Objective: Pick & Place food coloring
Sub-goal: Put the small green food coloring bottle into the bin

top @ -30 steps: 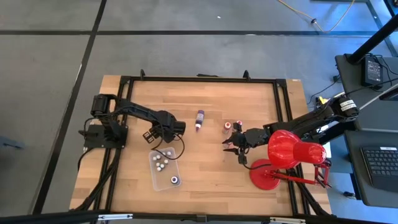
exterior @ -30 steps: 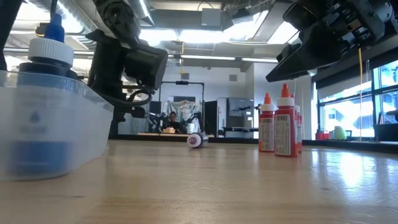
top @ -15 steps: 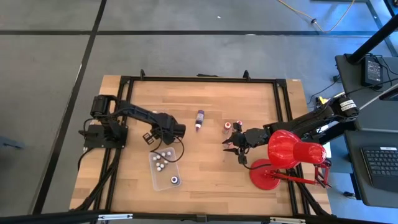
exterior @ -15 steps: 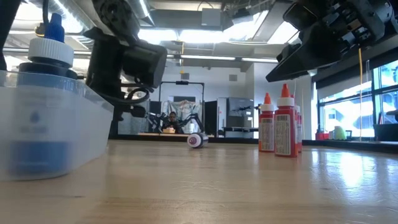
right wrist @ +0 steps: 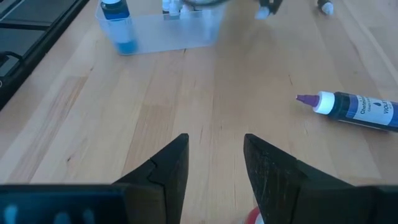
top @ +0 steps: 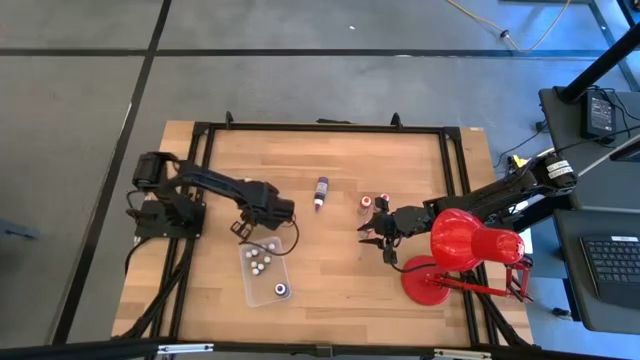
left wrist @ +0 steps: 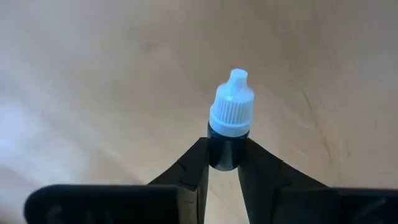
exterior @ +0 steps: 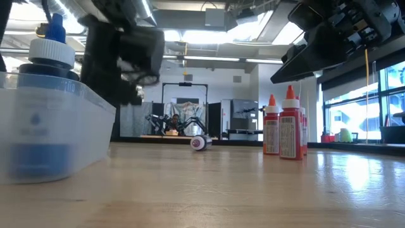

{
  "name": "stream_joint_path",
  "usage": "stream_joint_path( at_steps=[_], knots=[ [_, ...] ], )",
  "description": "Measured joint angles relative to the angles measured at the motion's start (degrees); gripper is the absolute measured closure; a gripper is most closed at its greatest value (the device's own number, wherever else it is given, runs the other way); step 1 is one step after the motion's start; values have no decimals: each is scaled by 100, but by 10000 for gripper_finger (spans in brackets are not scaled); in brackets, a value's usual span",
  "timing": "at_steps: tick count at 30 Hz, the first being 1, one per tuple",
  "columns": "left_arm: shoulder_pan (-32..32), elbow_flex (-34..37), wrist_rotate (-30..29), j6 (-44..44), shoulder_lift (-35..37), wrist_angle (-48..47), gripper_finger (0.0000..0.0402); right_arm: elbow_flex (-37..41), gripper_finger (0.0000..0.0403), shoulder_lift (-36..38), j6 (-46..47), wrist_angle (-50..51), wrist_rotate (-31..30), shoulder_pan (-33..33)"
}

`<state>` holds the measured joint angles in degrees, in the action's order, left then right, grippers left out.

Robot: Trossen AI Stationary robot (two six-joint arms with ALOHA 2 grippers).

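L gripper (left wrist: pixel 222 163) clamped low on a white-capped dropper bottle (left wrist: pixel 230 124) above the desk (top: pixel 340 275) by the tray (top: pixel 266 272), R gripper (right wrist: pixel 214 158) apart & idle; shallow pinch could let it twist out.

Pale blond wood-plank counter (top: pixel 330 270) with black metal frame; glossy red desk lamp (top: pixel 465 240) on a round red base. Clear plastic rectangular tray (top: pixel 262 283) holding a blue dropper bottle (right wrist: pixel 124 28); three red bottles with orange-red tips (exterior: pixel 286 130). Long dark purple bottle with white collar and purple tip (right wrist: pixel 354 106); small black-bodied bottle with ribbed white cap (left wrist: pixel 230 127) between the black left hand (left wrist: pixel 222 165) fingers.
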<state>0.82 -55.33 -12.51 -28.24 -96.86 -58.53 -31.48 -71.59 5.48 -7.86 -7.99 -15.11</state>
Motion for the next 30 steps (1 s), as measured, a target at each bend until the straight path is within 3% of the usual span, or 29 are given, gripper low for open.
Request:
stream_joint_path(
  at_steps=[4,12,15,21,23,26,30],
  knots=[
    [-4,0,-30,1147,712,-49,337,0,246,0,0,0,0,2],
    [506,0,-542,5082,2207,-315,338,0,246,0,0,0,0,0],
    [1086,0,-1286,6032,2648,-298,338,0,246,0,-7,0,1,0],
    [2369,176,-3572,8178,3324,-250,338,0,246,0,-8,-2,0,1],
    [2696,423,-4028,8829,3441,-179,338,0,246,0,0,-21,0,2],
    [3069,895,-4155,9222,3519,361,338,0,246,0,0,-148,2,0],
    [3349,1635,-4138,8900,3510,1871,338,0,246,0,-65,-634,2,0]
  ],
)
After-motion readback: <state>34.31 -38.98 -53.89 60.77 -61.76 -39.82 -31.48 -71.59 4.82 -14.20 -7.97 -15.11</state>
